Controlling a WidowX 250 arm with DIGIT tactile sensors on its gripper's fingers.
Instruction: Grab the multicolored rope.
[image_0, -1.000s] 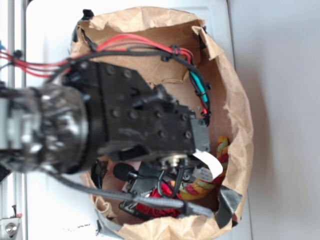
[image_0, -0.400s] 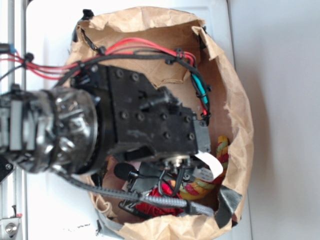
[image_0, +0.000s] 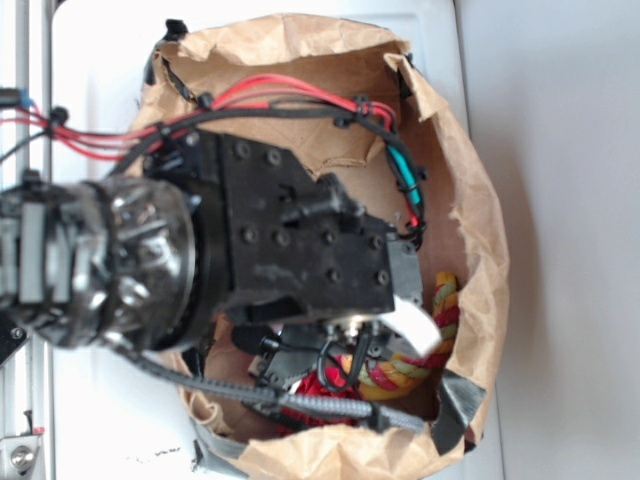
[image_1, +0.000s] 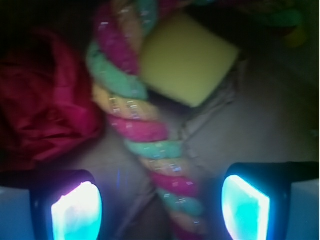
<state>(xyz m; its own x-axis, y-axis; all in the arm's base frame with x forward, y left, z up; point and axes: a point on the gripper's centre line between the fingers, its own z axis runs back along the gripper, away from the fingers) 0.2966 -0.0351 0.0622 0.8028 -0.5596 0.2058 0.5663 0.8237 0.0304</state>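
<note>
The multicolored rope (image_1: 140, 132) is a thick twisted cord of red, yellow and pale green strands. It runs from the top of the wrist view down between my fingers. My gripper (image_1: 160, 210) is open, one glowing pad (image_1: 77, 212) left of the rope and one (image_1: 245, 207) right of it, with gaps on both sides. In the exterior view the rope (image_0: 420, 355) curves along the bag's lower right, partly hidden under my arm, and the gripper itself is hidden there.
A yellow block (image_1: 187, 57) lies against the rope's right side. A red fabric ball (image_1: 42, 95) sits left of the rope. Crumpled brown paper bag walls (image_0: 480, 230) ring the whole area closely. Red and black cables (image_0: 290, 100) arc over the arm.
The arm has shifted slightly downward and deeper into the bag over the last second. The rope has not moved.
</note>
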